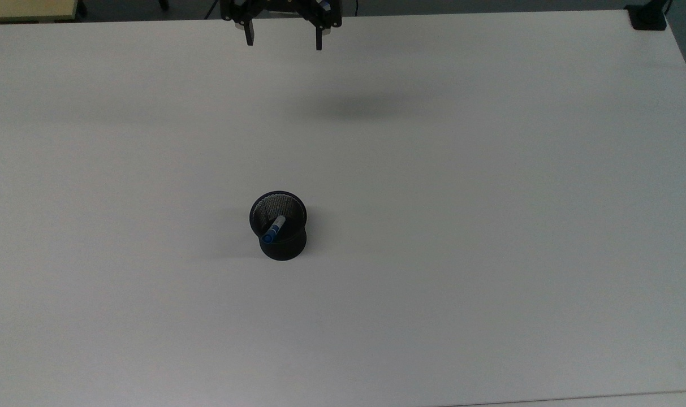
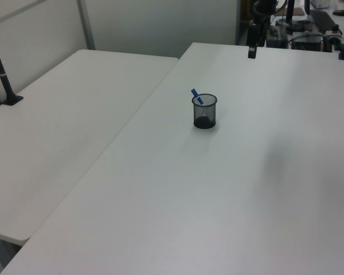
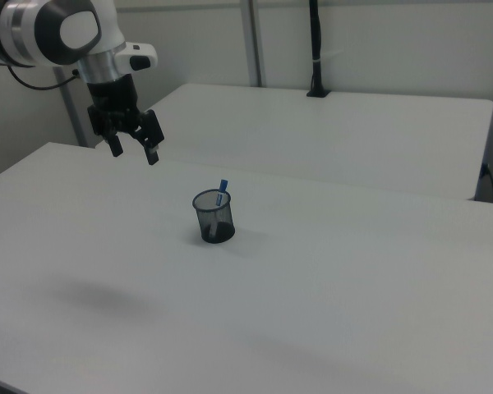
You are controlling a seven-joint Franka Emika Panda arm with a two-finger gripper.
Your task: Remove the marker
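The marker stands slanted inside a black mesh cup near the middle of the white table; its blue cap leans on the rim. The left view shows the marker poking out of the cup, and so does the right view, marker in cup. My gripper hangs open and empty high above the table's far edge in the top view, well away from the cup. It shows in the right view as the gripper, and in the left view as the gripper.
A second white table adjoins on the left view's left, with a black clamp post on it. Another black clamp sits at the top view's upper right corner. Equipment clutters the area beyond the far edge.
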